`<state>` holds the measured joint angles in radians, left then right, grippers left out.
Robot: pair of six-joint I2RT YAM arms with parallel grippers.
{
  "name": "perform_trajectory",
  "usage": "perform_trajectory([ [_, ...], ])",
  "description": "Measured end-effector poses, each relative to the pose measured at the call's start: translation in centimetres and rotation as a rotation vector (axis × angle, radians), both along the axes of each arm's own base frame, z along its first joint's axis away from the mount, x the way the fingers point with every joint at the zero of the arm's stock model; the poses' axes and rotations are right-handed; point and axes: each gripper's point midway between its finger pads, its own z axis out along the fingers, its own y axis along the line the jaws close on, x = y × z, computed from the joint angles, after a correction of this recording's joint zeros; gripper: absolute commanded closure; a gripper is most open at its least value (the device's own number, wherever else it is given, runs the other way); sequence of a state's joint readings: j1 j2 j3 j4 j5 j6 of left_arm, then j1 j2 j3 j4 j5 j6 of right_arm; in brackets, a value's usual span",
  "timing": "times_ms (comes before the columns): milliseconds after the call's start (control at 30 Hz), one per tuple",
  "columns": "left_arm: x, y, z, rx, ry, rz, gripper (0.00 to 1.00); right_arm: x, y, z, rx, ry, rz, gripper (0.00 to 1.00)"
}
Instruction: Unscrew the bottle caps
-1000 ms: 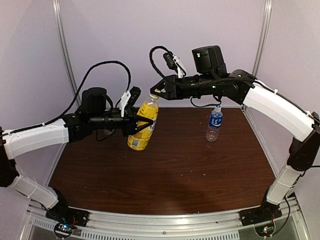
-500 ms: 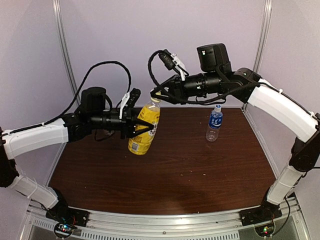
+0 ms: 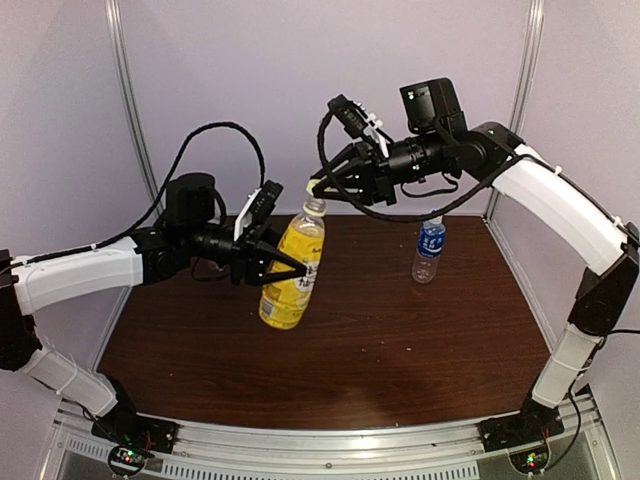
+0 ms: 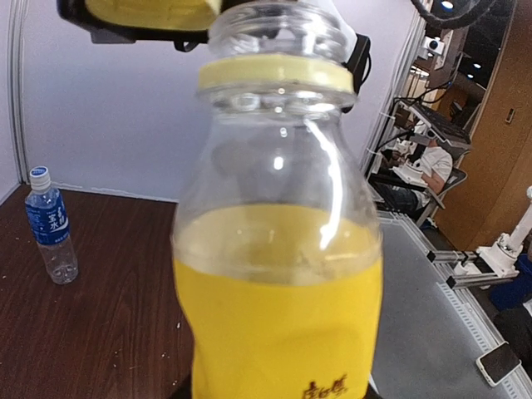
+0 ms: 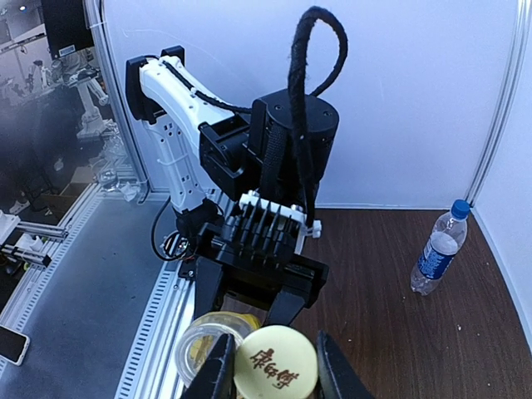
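Note:
My left gripper (image 3: 287, 263) is shut on the yellow-orange bottle (image 3: 292, 272), holding it tilted above the table. Its neck (image 4: 274, 33) is open, with the yellow ring left on it. The yellow cap (image 3: 313, 186) is off the bottle, just above the mouth, with my right gripper (image 3: 316, 187) shut on it. From the right wrist the cap (image 5: 276, 363) shows between my fingers (image 5: 218, 370), with the open bottle mouth (image 5: 202, 349) beside and below it. A clear bottle (image 3: 429, 250) with a blue label and blue cap (image 3: 436, 214) stands upright at the back right.
The brown table (image 3: 380, 340) ends in a metal rail (image 3: 330, 440) at the near edge. Pale walls and upright posts (image 3: 128, 110) close in the back and sides. A black cable (image 3: 215, 135) loops above my left wrist.
The yellow cap has come off the bottle. My right gripper has drawn up and right with it, while the left gripper has lowered and tilted the bottle.

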<state>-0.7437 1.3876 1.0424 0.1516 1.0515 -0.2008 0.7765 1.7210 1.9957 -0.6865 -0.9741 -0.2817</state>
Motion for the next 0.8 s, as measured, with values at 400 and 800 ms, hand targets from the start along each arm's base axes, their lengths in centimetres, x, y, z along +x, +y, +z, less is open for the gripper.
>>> perform_trajectory([
  [400, 2.6, 0.1, 0.1, 0.020, -0.077, 0.179, 0.63, 3.6, -5.2, -3.1, -0.005, 0.113, -0.314, 0.79],
  [800, 5.6, 1.9, 2.3, -0.002, -0.190, 0.440, 0.63, 5.1, -11.1, -22.6, -0.274, 0.368, -0.739, 0.78],
])
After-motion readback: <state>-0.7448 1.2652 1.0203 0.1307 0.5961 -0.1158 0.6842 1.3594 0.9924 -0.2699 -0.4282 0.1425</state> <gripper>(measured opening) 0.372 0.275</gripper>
